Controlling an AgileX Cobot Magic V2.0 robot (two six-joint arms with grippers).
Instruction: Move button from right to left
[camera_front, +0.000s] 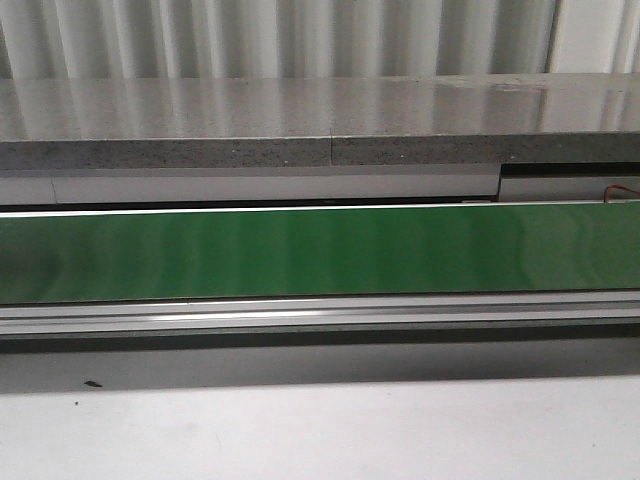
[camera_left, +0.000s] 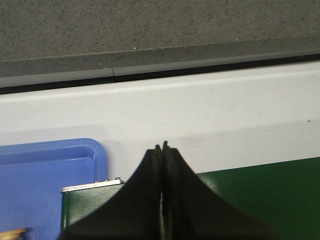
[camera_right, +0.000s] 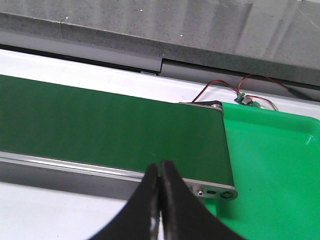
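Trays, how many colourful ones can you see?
2. A blue tray sits at the belt's end by the left claw; a green tray sits at the end by the right claw. Others may be hidden.

front: faces conveyor belt (camera_front: 320, 250) side-on, close | wrists: above belt's opposite ends | shared: belt

The belt (camera_front: 300, 250) is smooth green with a soft shine. Its rail (camera_front: 300, 315) is shiny metal. The shelf (camera_front: 250, 110) looks like speckled grey stone. The trays (camera_right: 280, 160) look like smooth plastic.
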